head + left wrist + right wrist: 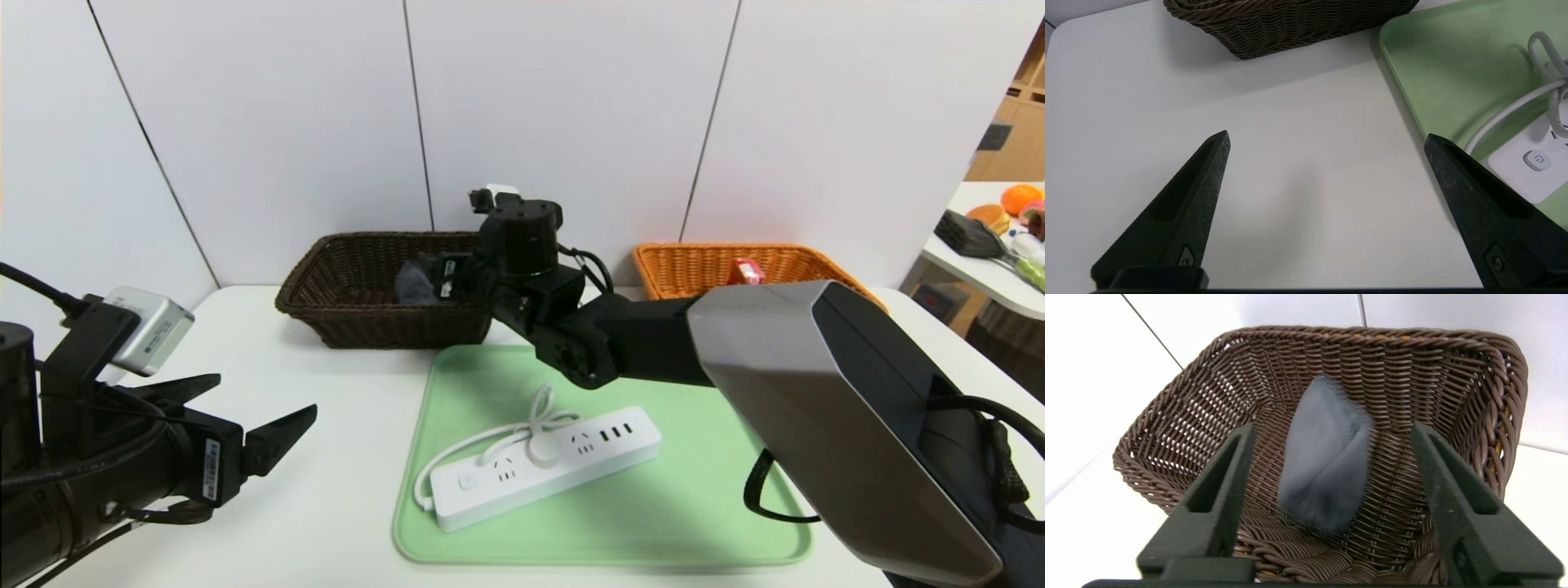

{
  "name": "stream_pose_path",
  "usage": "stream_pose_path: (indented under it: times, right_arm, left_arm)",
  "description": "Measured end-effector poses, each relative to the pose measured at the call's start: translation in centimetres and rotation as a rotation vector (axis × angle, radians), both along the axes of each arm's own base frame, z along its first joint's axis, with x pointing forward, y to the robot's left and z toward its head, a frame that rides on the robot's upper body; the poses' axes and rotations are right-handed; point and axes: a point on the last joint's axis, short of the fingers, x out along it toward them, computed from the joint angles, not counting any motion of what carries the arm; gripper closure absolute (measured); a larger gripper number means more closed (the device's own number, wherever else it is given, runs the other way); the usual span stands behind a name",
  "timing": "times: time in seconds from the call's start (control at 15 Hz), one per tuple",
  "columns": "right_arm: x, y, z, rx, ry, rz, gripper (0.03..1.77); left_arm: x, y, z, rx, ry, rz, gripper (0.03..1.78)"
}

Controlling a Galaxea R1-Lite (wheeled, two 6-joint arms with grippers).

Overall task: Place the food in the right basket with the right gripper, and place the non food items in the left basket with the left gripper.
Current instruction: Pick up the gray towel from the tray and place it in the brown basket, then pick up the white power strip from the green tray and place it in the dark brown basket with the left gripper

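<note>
Hanging over the near rim of the left basket (359,269), the right tool (1331,433) has its jaws spread wide with nothing between them; the grey cloth (1327,457) shows blurred between and beyond its fingers, apparently dropping free into that dark woven basket. The arm doing this is the right one, though the task gives non-food things to the left.

Beside the green tray (457,539), toward the robot's left, the left tool (265,408) hovers over the bare counter (1290,163), jaws fully apart and empty. On the tray lies the power strip (563,465), its white cord (522,429) bundled on top of it. In the right basket (694,265), well apart from the tray at the far right, the red snack packet (746,270) leans against the inner wall, so the food looks done.

The strip is what remains, by my reading. It should handle as a stiff, smooth plastic bar, moderately heavy and long, so a grip at one end would likely let it swing or slip. A hold across its narrow width near the middle seems best, clear of the cord loops, which are springy and may snag on a finger. The cloth, by contrast, is soft and light.
</note>
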Motion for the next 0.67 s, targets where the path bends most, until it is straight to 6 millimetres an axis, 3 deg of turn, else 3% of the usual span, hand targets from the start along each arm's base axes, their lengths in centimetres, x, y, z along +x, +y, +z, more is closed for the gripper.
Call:
stream_pose_path:
  times: [0.33,0.67]
  right_arm:
    - [0.0,-0.7,1.6,-0.012,-0.046,-0.043,0.28]
    - [-2.3,-4.0,8.4,-0.028,-0.045,-0.123,0.19]
  left_arm:
    - [0.0,0.0,0.0,0.001,-0.001,0.001,0.12]
    - [0.5,-0.4,1.6,0.001,-0.057,-0.029,0.12]
